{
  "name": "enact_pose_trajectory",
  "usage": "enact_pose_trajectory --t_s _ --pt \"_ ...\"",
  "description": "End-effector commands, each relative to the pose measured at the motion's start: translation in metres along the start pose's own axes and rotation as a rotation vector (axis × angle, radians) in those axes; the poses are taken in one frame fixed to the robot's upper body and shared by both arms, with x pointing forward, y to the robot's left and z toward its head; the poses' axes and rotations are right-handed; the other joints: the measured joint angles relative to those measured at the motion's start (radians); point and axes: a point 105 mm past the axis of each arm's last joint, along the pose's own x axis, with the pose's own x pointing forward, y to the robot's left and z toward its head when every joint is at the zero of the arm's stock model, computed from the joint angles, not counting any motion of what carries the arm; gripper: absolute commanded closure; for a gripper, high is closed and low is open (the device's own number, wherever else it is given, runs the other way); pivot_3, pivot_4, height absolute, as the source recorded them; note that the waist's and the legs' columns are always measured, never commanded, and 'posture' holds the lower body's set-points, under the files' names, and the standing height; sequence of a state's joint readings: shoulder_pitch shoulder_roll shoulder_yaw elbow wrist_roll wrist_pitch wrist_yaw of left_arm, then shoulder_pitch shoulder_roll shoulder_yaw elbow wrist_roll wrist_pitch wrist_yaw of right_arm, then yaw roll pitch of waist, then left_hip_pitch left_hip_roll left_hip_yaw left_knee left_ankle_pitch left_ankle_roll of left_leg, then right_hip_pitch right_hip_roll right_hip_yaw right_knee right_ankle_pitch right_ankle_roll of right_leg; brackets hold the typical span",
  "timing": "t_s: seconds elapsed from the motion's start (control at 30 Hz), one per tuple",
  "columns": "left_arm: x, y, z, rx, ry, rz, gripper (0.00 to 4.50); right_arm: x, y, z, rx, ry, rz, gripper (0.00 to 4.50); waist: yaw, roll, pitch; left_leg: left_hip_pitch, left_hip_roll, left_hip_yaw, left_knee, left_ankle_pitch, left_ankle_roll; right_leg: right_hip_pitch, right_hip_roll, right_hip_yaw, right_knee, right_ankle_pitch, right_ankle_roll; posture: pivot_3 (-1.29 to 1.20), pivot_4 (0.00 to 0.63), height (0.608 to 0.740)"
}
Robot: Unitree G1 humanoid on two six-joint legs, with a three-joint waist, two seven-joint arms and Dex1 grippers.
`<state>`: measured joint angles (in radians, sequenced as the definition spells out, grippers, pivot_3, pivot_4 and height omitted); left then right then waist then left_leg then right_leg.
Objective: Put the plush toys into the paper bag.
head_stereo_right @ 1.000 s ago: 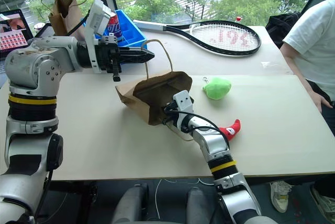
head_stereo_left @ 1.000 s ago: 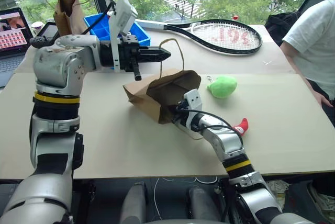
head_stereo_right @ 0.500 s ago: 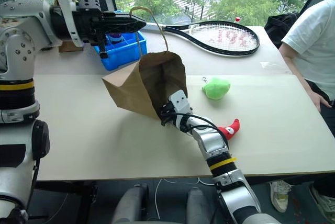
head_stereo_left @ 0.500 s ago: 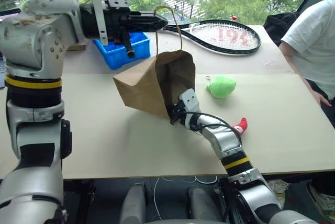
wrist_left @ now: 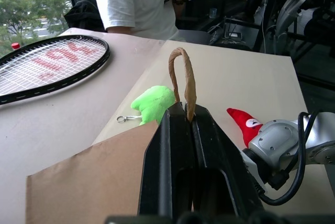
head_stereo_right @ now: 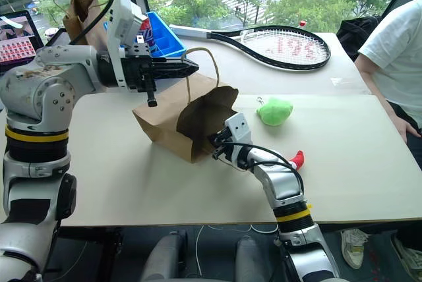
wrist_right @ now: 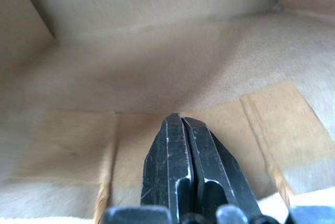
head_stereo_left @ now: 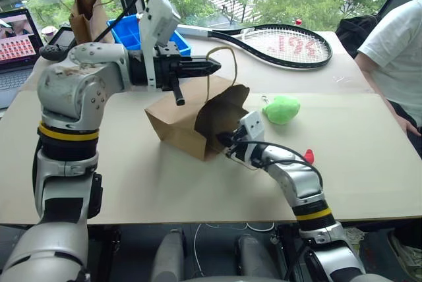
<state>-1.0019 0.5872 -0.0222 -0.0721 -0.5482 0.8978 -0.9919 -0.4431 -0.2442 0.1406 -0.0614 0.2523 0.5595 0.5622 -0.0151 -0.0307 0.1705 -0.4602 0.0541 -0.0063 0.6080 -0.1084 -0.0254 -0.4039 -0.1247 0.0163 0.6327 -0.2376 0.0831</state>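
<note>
Kraft paper bag (head_stereo_left: 181,126) lying tilted on the table (head_stereo_left: 369,163), its long axis running from the closed bottom at the robot's left to the open mouth at the right, the mouth facing the toys. Left gripper (head_stereo_left: 212,66) with fingers clamped together on one twine loop handle (wrist_left: 183,77), holding the upper lip of the mouth raised. Right gripper (wrist_right: 180,124) reaching inside the mouth, its fingers together over the bag's bare brown inner wall; no toy lies within. Half a second before, the left gripper held the handle higher and the bag stood steeper; the bag now lies lower and flatter. Light-green plush toy (head_stereo_left: 281,109) on the table just beside the mouth, to the right. Red pepper toy (wrist_left: 246,124) on the table behind the right forearm, largely hidden in the head views, its pointed end facing away from the bag. Tennis racket (head_stereo_left: 277,43), blue bin (head_stereo_left: 132,31) and a smaller darker paper bag (head_stereo_left: 82,12) on the far table; a person in a white shirt (head_stereo_left: 395,45) at the right edge
</note>
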Motion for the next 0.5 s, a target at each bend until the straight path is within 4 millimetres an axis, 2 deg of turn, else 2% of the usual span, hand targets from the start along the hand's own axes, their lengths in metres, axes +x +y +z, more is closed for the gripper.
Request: enact_pose_trajectory --t_s 0.03,0.17,0.23,0.27,0.3,0.37,0.4,0.43,0.5 --pt "0.001 -0.004 -0.012 0.016 0.031 -0.006 4.50 -0.022 0.002 0.043 -0.031 -0.096 0.031 2.71 0.000 0.000 0.000 0.000 0.000 0.000 0.000 0.000 0.000 0.000 0.000 0.000 0.000 0.000 0.000 0.00 0.150 0.740" --pt "0.006 -0.010 -0.016 -0.028 0.017 -0.025 4.50 -0.057 -0.012 0.073 -0.033 -0.132 0.020 1.28 0.004 0.000 0.000 0.000 0.000 0.000 0.000 0.000 0.000 0.000 0.000 0.000 -0.001 0.000 0.000 0.00 0.150 0.740" --pt "0.007 -0.011 -0.016 -0.030 0.015 -0.026 4.50 -0.073 -0.025 0.083 0.013 -0.163 -0.010 0.70 0.008 0.000 0.000 0.000 0.000 0.000 0.000 0.000 0.000 0.001 0.000 0.000 -0.002 0.000 0.000 0.00 0.150 0.740" --pt "0.007 -0.012 -0.017 -0.036 0.013 -0.025 4.50 -0.084 -0.044 0.086 0.026 -0.176 -0.064 0.27 0.009 0.000 0.000 0.000 0.000 0.000 0.000 0.000 0.000 0.001 0.000 0.000 -0.002 0.000 0.000 0.00 0.150 0.740" --pt "0.007 -0.012 -0.017 -0.041 0.011 -0.025 4.50 -0.092 -0.056 0.088 0.035 -0.184 -0.101 0.10 0.009 0.000 0.000 0.000 0.000 0.000 0.000 0.000 0.000 0.001 0.000 0.000 -0.002 0.000 0.000 0.00 0.150 0.740" --pt "0.008 -0.013 -0.017 -0.042 0.011 -0.026 4.50 -0.103 -0.083 0.089 0.022 -0.184 -0.208 0.10 0.010 0.000 0.000 0.000 0.000 0.000 0.000 0.000 0.000 0.001 0.000 0.000 -0.003 0.000 0.000 0.00 0.150 0.740" --pt "0.008 -0.014 -0.017 -0.043 0.009 -0.026 4.50 -0.105 -0.093 0.088 0.034 -0.185 -0.243 0.10 0.010 0.000 0.000 0.000 -0.001 0.000 0.000 0.000 0.000 0.001 0.000 0.000 -0.003 0.000 0.000 0.00 0.150 0.740" --pt "0.009 -0.015 -0.015 -0.044 0.006 -0.027 4.50 -0.104 -0.113 0.081 0.029 -0.158 -0.328 0.10 0.010 0.000 0.000 0.000 0.000 0.000 0.000 0.000 0.000 0.001 0.000 0.000 -0.003 0.000 0.000 0.00 0.150 0.740" --pt "0.010 -0.016 -0.013 -0.045 -0.001 -0.031 4.50 -0.099 -0.135 0.067 0.035 -0.107 -0.412 0.10 0.000 0.000 0.000 0.000 0.000 0.000 0.000 0.000 0.000 0.001 0.000 0.001 -0.003 0.000 -0.001 0.00 0.150 0.740"
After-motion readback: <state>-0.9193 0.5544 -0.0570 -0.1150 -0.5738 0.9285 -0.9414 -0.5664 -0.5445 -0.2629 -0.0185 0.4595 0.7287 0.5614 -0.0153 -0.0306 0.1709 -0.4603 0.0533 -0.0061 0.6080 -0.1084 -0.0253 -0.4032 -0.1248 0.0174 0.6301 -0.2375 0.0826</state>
